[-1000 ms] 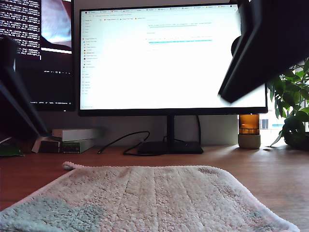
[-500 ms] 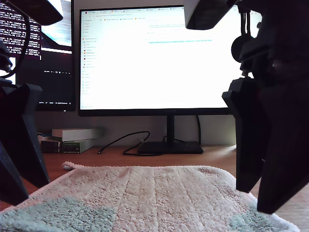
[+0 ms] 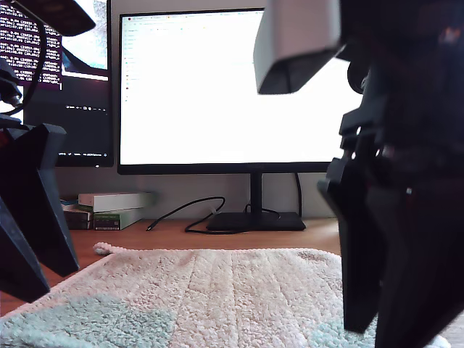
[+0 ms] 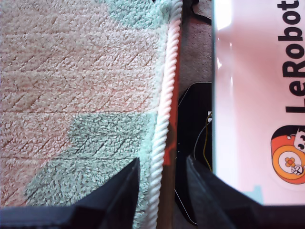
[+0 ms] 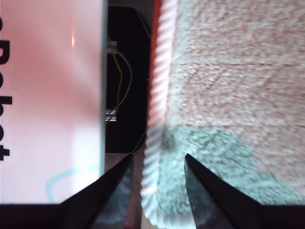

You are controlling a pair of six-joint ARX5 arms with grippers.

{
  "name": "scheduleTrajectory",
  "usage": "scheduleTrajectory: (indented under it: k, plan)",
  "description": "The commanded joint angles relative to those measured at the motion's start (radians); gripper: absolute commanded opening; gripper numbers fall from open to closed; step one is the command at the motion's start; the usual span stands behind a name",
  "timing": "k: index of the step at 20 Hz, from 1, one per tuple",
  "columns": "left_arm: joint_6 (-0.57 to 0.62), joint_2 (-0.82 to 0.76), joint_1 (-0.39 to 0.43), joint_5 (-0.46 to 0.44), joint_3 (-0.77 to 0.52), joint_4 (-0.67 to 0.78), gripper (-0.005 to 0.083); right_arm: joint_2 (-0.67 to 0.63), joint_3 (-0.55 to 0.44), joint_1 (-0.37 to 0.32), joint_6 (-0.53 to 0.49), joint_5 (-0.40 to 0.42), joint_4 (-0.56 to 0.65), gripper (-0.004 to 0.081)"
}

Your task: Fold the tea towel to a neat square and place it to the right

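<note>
A brown wooden bench (image 3: 290, 235) runs back to a pale wall. On it stands a large monitor (image 3: 217, 87) with a bright white screen, and beside it, toward the exterior view's left, a second screen (image 3: 65, 80) shows dark terminal text. A black cable (image 3: 188, 212) loops from the monitor's foot, and flat boxes (image 3: 112, 209) are stacked near the wall.

The tea towel (image 3: 210, 293) lies spread flat on the bench in the foreground, off-white and fluffy with pale grey-green patches and faint quilted lines.

My first pincer (image 4: 159, 193) hangs over one long edge of the tea towel (image 4: 81, 90); its dark fingers (image 4: 119, 198) stand narrowly apart with the corded edge (image 4: 164, 95) running between them, and nothing is clamped. My second pincer (image 5: 155, 188) hangs over another corded edge (image 5: 157, 100) of the tea towel (image 5: 228, 86), its fingers (image 5: 202, 191) likewise a narrow gap apart, straddling the cord above a grey-green patch without gripping it.

Just beside the cloth in each wrist view lies a pale pink sheet (image 4: 257, 95), the first bearing "LeRobot" lettering and an orange emblem, with a black object and thin wires between sheet and towel.

In the exterior view, dark arm bodies loom close at both sides, one (image 3: 406, 217) covering much of the view's right and hiding the towel's near corner there, the other (image 3: 32, 217) at the view's left.
</note>
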Motion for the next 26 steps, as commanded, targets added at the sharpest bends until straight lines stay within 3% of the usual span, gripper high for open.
scheduleTrajectory:
  k: [1, 7, 11, 14, 21, 26]
  plan:
    - [0.007, 0.001, -0.002, -0.006, -0.011, 0.005, 0.0277, 0.01, -0.01, 0.01, -0.006, -0.003, 0.007, 0.0305]
    - [0.007, 0.0, -0.002, -0.007, -0.011, 0.005, 0.0277, 0.067, -0.011, 0.008, -0.006, 0.03, 0.038, 0.0285]
    - [0.008, 0.0, -0.002, -0.061, -0.011, -0.002, 0.0277, 0.085, -0.011, 0.008, -0.005, 0.074, 0.043, 0.0145]
    - [0.009, 0.005, -0.002, -0.1, -0.011, -0.001, 0.0277, 0.084, -0.011, 0.008, -0.005, 0.082, 0.032, -0.0005]
    - [0.008, 0.064, -0.026, -0.083, -0.011, -0.003, 0.0313, 0.084, -0.004, 0.015, 0.029, 0.081, 0.027, -0.0013]
    - [0.009, 0.085, -0.05, -0.114, -0.011, -0.001, 0.0324, 0.082, 0.057, 0.015, 0.032, 0.081, -0.019, -0.0013]
